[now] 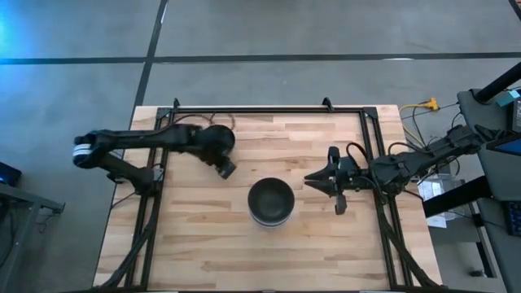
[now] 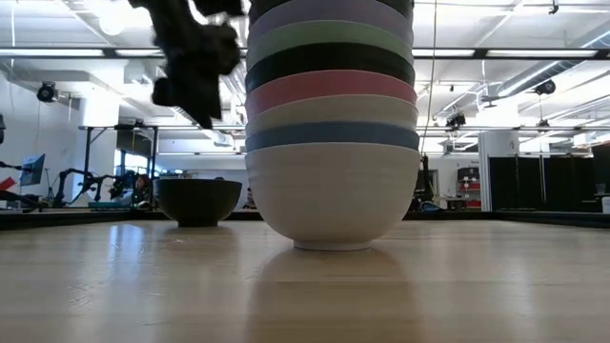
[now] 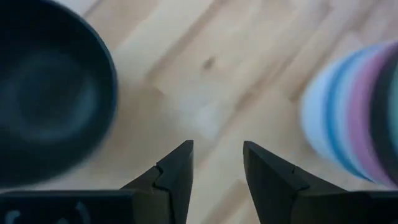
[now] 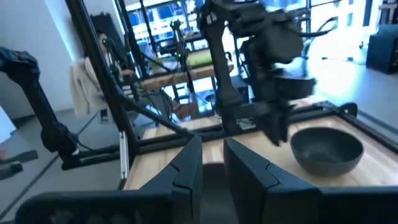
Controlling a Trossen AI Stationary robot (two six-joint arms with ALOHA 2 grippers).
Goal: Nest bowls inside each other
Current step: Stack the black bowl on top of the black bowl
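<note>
A stack of nested bowls rests on its white bottom bowl at the table's middle. Above that come blue, white, pink, black, green and lavender, with black on top. A single black bowl stands upright on the table, farther back and to the left. In the high view my left arm mostly covers it. My left gripper hangs open in the air between this bowl and the stack. My right gripper hovers right of the stack with its fingers slightly apart, holding nothing.
A black frame rail runs along the table's far edge, and further rails run down both sides. Bare wood lies near and left of the stack. Cables and equipment sit beyond the right edge.
</note>
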